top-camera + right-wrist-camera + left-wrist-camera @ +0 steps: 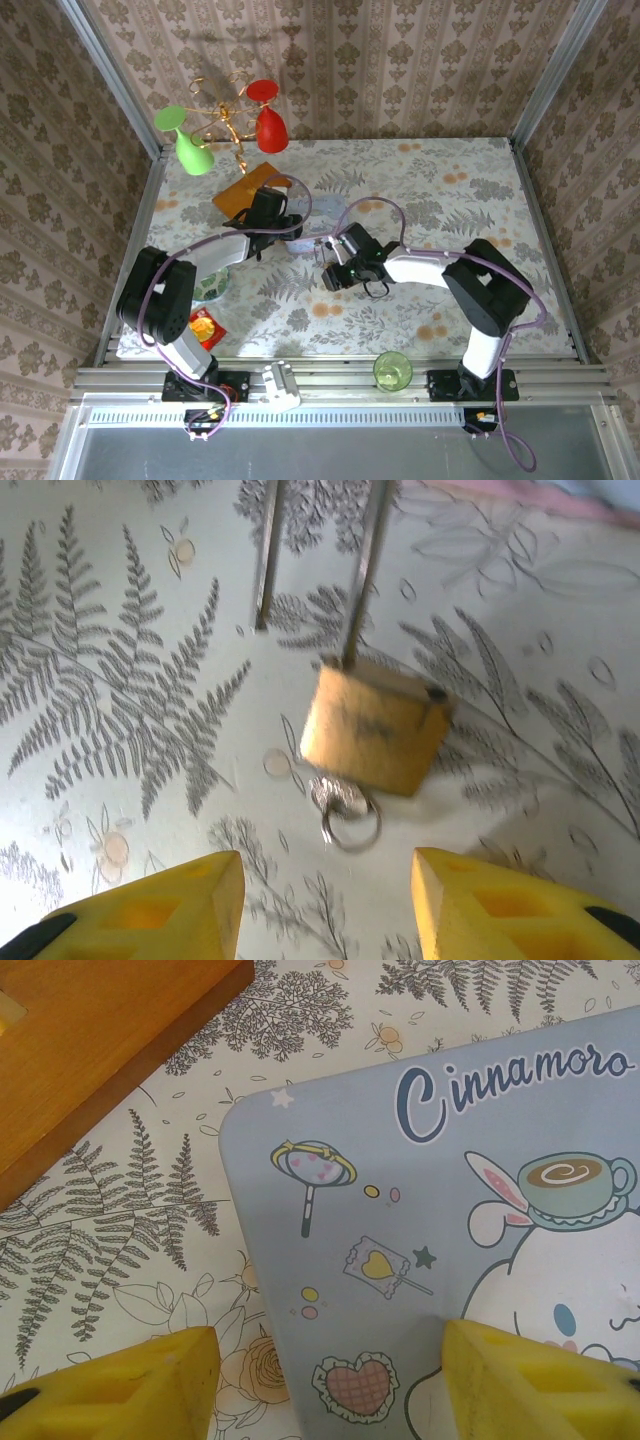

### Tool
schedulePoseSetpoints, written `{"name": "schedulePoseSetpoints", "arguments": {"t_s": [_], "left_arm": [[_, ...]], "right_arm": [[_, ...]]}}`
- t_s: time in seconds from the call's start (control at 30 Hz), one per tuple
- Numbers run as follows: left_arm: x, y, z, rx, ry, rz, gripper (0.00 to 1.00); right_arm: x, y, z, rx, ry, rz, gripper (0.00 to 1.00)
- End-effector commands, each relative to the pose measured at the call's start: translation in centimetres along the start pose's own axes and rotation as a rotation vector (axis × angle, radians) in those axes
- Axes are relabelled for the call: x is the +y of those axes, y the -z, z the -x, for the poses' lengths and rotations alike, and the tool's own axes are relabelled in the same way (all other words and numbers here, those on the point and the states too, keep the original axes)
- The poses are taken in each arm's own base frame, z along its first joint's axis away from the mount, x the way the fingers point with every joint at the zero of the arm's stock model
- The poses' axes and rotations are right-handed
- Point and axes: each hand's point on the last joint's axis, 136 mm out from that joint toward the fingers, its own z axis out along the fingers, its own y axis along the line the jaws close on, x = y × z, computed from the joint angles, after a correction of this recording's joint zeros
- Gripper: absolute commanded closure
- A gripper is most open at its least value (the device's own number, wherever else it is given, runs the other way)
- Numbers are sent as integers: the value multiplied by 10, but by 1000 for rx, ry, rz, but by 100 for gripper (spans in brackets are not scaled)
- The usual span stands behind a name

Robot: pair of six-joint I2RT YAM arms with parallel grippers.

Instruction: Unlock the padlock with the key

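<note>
The padlock (375, 728), a brass block, lies on the fern-print cloth in the right wrist view. Its silver shackle (362, 570) runs up out of frame, and the left leg ends clear of the body. The key (340, 798), small and silvery with a wire ring, sticks out of the block's near face. My right gripper (325, 910) (332, 268) is open just short of the key, with nothing between its yellow fingers (160, 910). My left gripper (330, 1380) (285, 222) is open, straddling the corner of a pale blue cartoon tin (400, 1210).
An orange wooden board (90, 1040) (245, 193) lies behind the left gripper. Red and green glasses hang on a gold stand (230, 130) at the back left. A green cup (392, 370) stands on the front rail, and an orange-yellow packet (206, 326) lies by the left base.
</note>
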Motion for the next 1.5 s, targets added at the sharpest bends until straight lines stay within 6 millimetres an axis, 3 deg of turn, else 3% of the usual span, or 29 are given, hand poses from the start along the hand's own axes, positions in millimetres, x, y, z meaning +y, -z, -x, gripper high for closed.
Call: {"name": "schedulePoseSetpoints", "arguments": {"t_s": [0.0, 0.1, 0.33, 0.5, 0.63, 1.03, 1.27, 1.33, 1.47], "left_arm": [[1, 2, -6, 10, 9, -5, 39], [1, 3, -2, 6, 1, -5, 39], [2, 4, 0, 7, 4, -4, 39], [2, 5, -2, 7, 10, -6, 39], [1, 5, -2, 7, 11, -10, 39], [3, 5, -4, 5, 19, -8, 39], [1, 4, -4, 3, 37, -25, 39], [-1, 2, -3, 3, 35, -28, 39], [0, 1, -4, 11, -2, 3, 39]], "right_arm": [[-15, 21, 19, -72, -13, -104, 50], [-30, 17, 37, -80, 23, -212, 50], [-18, -12, 58, -101, 13, -60, 48], [-26, -22, 57, -92, 9, -76, 48], [-19, -27, 55, -84, 21, -29, 46], [-21, -44, 24, -31, 9, -83, 50], [-19, -45, 6, -44, -49, -80, 68], [-16, -44, 8, -58, -62, -59, 78], [-8, -39, 23, -128, -127, 14, 86]]}}
